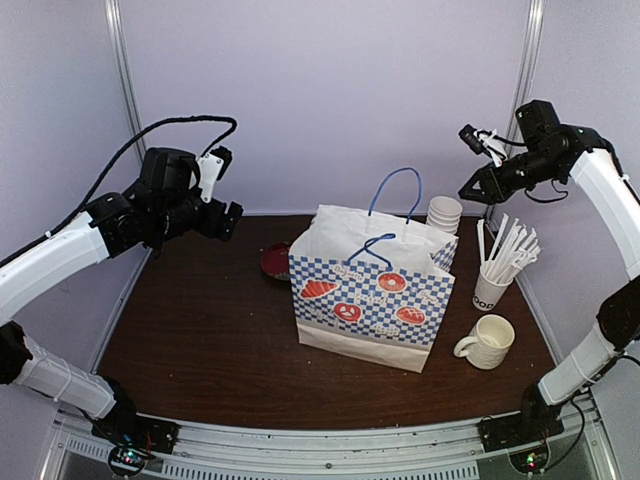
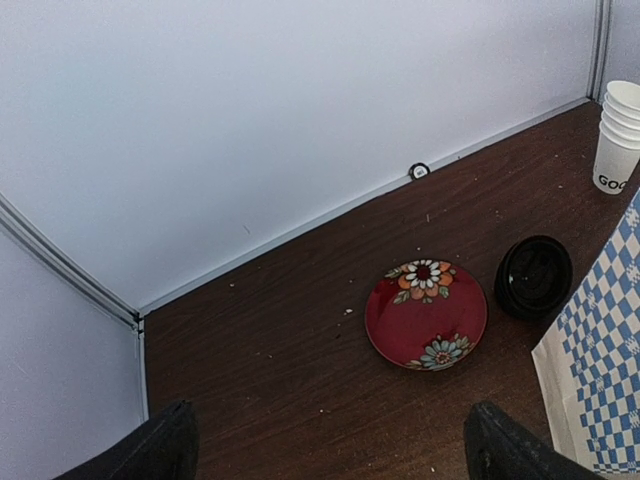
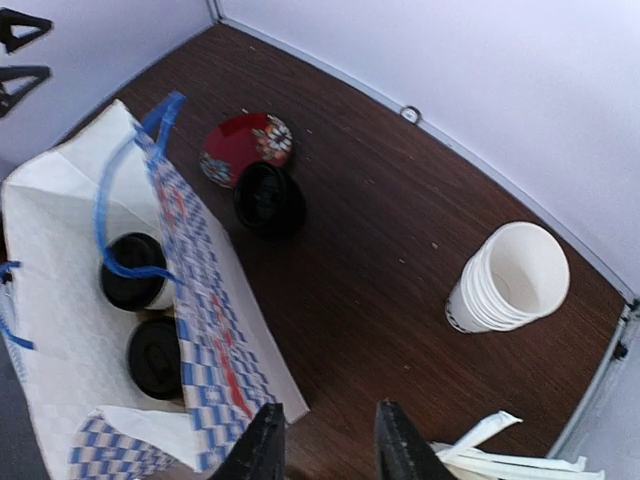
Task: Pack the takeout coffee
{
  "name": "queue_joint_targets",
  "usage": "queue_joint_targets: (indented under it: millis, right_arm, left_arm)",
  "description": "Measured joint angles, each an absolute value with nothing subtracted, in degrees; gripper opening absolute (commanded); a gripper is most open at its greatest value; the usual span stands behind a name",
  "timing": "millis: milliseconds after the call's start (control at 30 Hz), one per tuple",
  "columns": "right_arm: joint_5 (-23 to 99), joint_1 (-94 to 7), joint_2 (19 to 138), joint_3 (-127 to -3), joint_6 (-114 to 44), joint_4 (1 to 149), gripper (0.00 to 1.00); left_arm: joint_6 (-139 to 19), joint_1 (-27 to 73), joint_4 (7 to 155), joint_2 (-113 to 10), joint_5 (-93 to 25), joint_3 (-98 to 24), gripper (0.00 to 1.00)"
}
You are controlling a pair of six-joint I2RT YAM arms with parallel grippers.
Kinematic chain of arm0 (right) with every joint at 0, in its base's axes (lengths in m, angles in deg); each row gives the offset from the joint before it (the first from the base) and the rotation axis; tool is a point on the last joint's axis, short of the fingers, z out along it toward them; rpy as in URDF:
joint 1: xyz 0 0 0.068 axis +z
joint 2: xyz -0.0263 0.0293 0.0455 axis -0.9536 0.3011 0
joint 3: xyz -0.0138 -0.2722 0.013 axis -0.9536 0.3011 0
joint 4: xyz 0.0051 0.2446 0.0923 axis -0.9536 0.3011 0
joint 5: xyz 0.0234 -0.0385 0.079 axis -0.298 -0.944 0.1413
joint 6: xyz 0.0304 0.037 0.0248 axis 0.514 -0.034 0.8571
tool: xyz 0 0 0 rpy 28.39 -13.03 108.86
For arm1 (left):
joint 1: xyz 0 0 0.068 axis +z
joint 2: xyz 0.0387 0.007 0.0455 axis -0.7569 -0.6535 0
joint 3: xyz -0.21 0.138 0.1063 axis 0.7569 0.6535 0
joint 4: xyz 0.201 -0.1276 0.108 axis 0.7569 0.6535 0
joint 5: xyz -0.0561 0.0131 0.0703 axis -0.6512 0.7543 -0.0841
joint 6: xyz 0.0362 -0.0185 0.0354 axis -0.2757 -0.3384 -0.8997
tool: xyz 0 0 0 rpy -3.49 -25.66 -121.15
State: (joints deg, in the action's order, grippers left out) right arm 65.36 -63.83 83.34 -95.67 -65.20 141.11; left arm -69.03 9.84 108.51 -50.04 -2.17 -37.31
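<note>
**Two lidded cups in the paper bag, both grippers raised and empty**

From above, a blue-checked paper bag (image 1: 372,290) is seen standing at the middle of a brown table (image 1: 200,340). In the right wrist view, a lidded cup (image 3: 133,272) and a second lidded cup (image 3: 155,357) are seen upright side by side inside it, black lids up. A carrier under them cannot be made out.

The right gripper (image 3: 325,450) is raised above the far right of the table. Its fingers (image 3: 262,450) are parted by a narrow gap with nothing between them. The cups lie at about ten o'clock from them, well apart.

The left gripper (image 2: 330,455) is raised at ten o'clock from the bag, its fingers spread wide and empty.

A red plate (image 2: 425,313) and a black lid (image 2: 533,277) are seen just beside each other by the bag's far side.
</note>
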Motion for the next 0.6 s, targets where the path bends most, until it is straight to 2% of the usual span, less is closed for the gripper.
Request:
queue_joint_targets:
  millis: [100,400,467,600]
  right_arm:
    - [58.48,-64.6,83.3,-91.5,-64.24,138.33,0.18]
    - [42.72,-67.24,84.24,-85.23,-63.58,133.11,0.15]
    - [40.57,-68.21,84.5,-85.16,-63.06,132.23,0.16]
    - [37.51,-69.84,84.54,-84.92,-62.27,131.01,0.26]
  left_arm:
    - [-69.11,9.84,108.53,-50.04,-2.3,-37.31,0.96]
    - [-69.24,9.84,108.55,-50.04,-2.56,-37.31,0.96]
    - [-69.24,9.84,108.53,-50.04,-2.58,-37.31,0.96]
    - [-69.29,9.84,108.53,-50.04,-2.58,-37.31,0.96]
